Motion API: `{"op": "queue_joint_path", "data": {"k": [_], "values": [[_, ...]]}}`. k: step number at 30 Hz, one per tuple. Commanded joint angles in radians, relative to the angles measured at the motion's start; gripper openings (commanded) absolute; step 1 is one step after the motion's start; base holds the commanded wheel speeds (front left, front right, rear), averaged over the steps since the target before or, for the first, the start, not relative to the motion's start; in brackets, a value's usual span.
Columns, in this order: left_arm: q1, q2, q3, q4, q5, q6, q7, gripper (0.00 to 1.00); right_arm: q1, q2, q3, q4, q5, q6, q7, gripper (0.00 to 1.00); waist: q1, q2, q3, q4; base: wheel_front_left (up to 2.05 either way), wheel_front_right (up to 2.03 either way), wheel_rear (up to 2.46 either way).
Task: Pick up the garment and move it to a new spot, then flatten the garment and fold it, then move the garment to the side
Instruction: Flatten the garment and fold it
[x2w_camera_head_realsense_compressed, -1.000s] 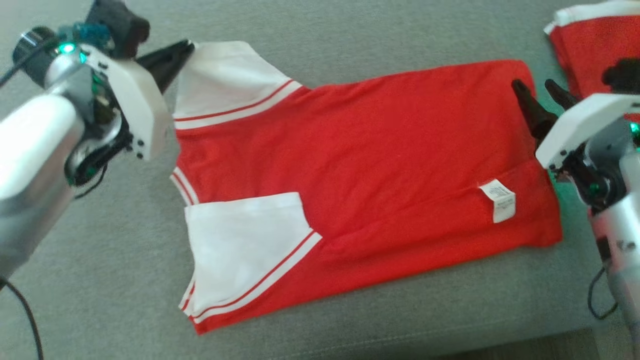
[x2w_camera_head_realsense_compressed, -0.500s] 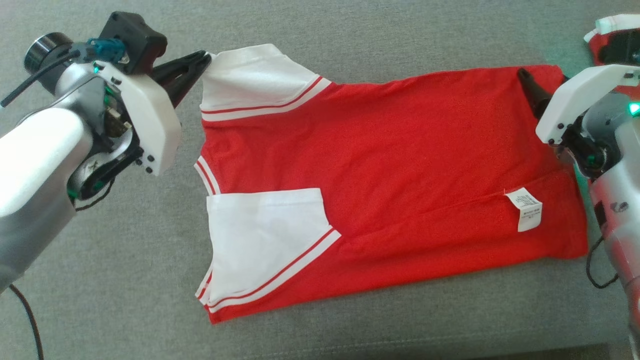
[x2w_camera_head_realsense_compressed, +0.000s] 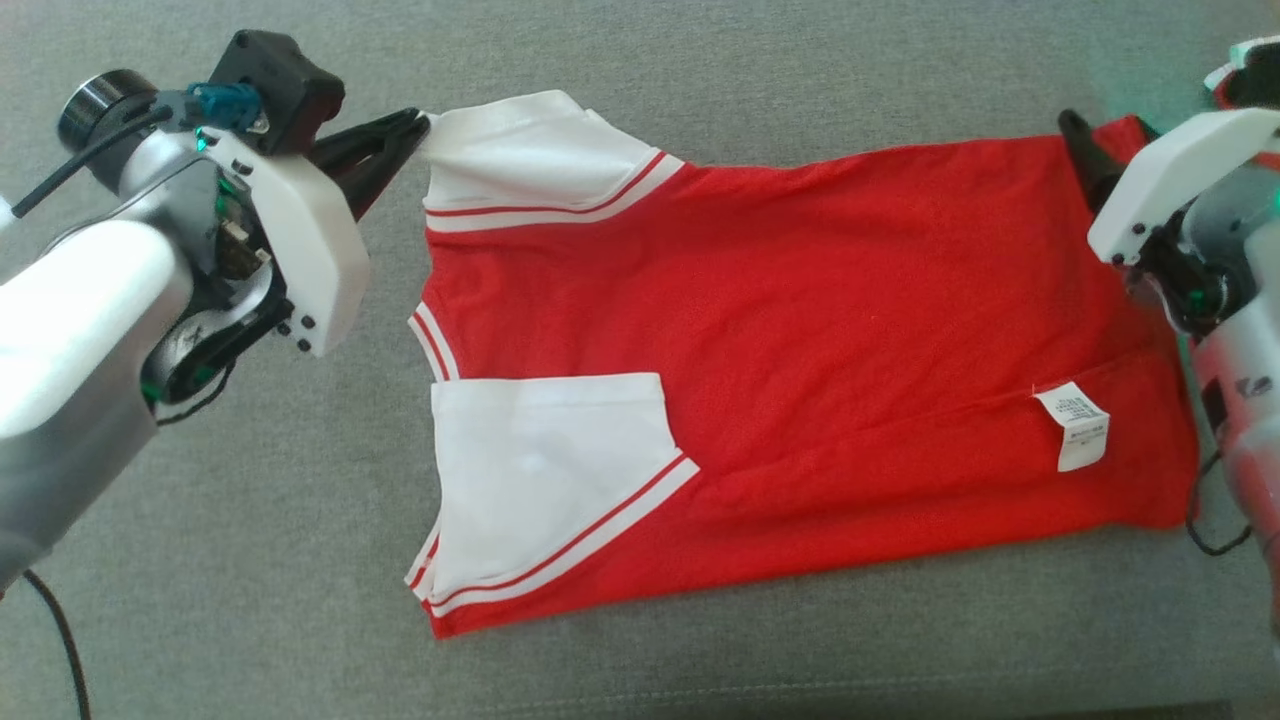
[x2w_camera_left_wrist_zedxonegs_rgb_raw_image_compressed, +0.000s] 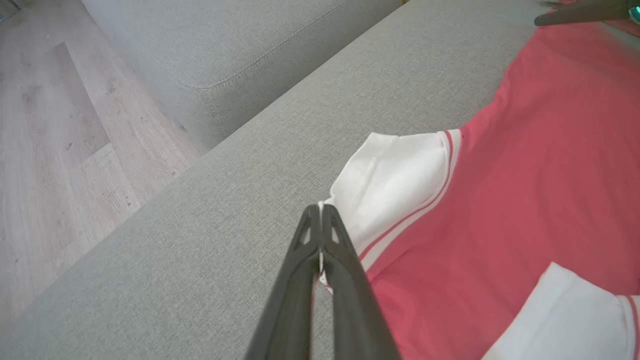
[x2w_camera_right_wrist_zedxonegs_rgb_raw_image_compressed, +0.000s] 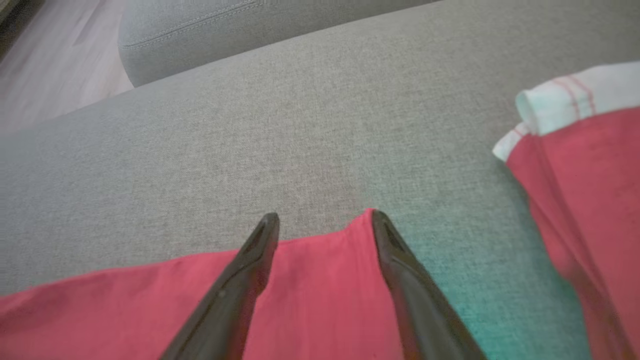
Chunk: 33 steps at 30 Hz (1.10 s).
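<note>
Garment (x2w_camera_head_realsense_compressed: 800, 330) lies flat, long axis running left-right, neckline (x2w_camera_head_realsense_compressed: 432, 345) facing left.

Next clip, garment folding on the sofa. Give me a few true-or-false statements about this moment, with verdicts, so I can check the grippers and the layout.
1. The left gripper is shut on a white sleeve of the garment. True.
2. The right gripper is clamped on the garment's hem. False: its fingers stand apart over the garment's red corner.
3. The garment lies on a wooden table. False: it lies on a grey cushion.
4. A white label shows on the red cloth near the right arm's end of the garment. True.
5. A second red garment with white trim lies apart from the first, on the same cushion. True.
</note>
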Motion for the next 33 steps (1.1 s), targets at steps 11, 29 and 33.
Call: {"op": "queue_joint_path", "data": {"k": [11,29,33], "values": [[-0.052,0.033,0.055,0.026,0.013,0.001,-0.054,0.00,-0.053,-0.035,0.070,-0.016,0.057,0.002,-0.064,0.00,0.0000,0.0000,0.008,0.010,0.00,0.00,0.00],[-0.112,-0.037,0.127,0.187,0.028,-0.005,-0.289,0.00,-0.050,-0.163,0.119,-0.111,0.216,0.002,-0.190,0.00,0.0000,0.0000,-0.005,0.008,0.00,0.00,0.00],[-0.071,-0.049,0.122,0.185,-0.006,-0.015,-0.295,0.00,-0.001,-0.184,0.137,-0.144,0.250,0.002,-0.208,0.00,0.0000,0.0000,-0.022,0.010,0.00,0.00,0.00]]}}
